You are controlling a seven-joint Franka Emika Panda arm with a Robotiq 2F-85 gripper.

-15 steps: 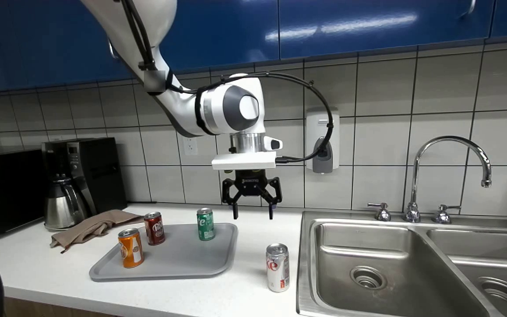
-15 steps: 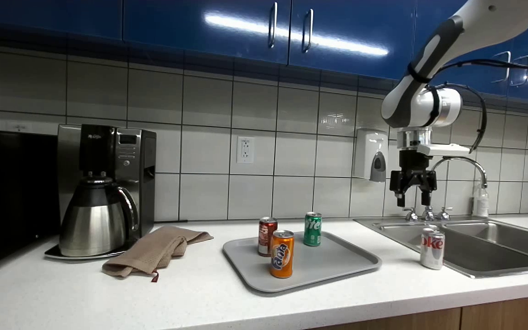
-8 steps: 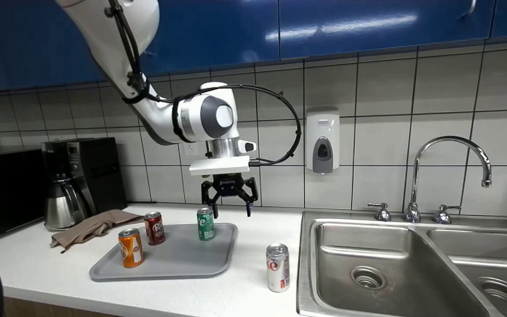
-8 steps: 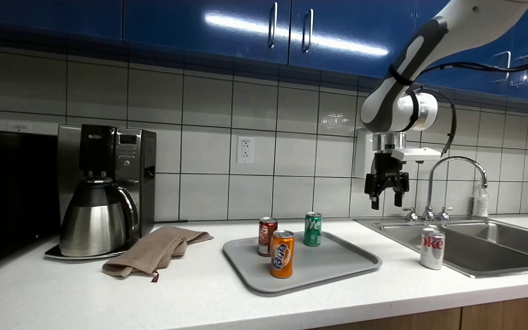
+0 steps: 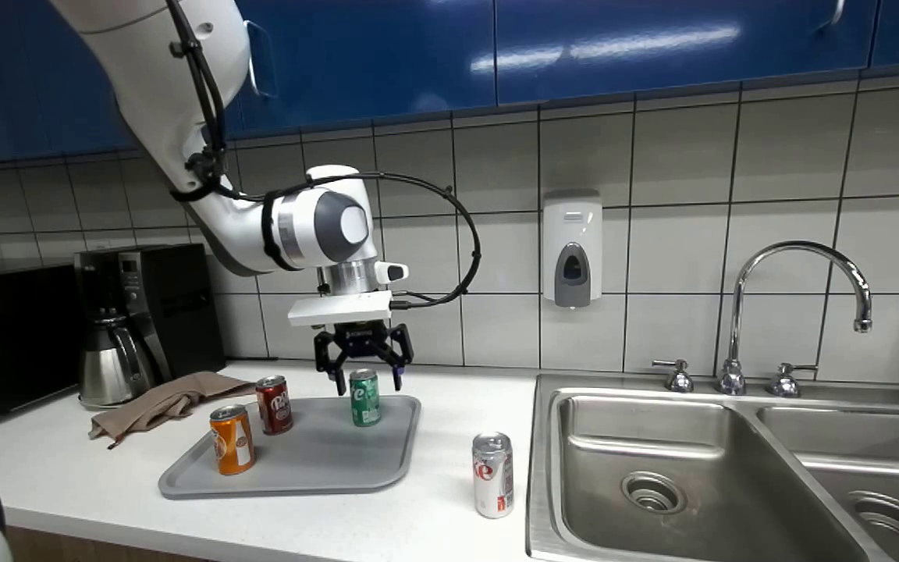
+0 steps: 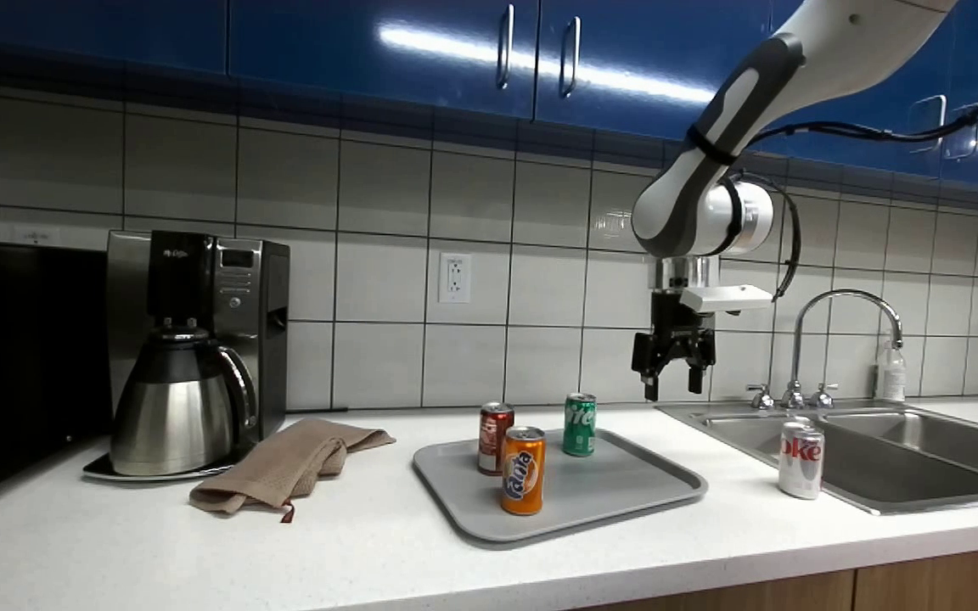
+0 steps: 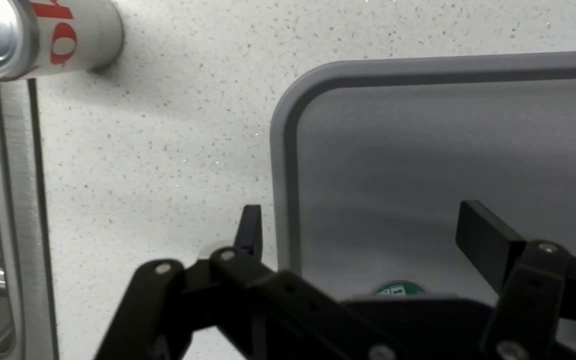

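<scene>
Moved away from the sink [image 5: 545, 468] toward the tray [image 6: 616, 484], with black gripper [image 6: 673, 387] spread wide (empty, touching nothing), hence now nearest to the green can [image 6: 580, 424], standing upright on that tray, mostly hidden in the wrist view.

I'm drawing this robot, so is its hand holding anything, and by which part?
Nothing is held: the hand is open, its fingers apart and gripping nothing. The green can stands on the gray tray, clear of them.
</scene>
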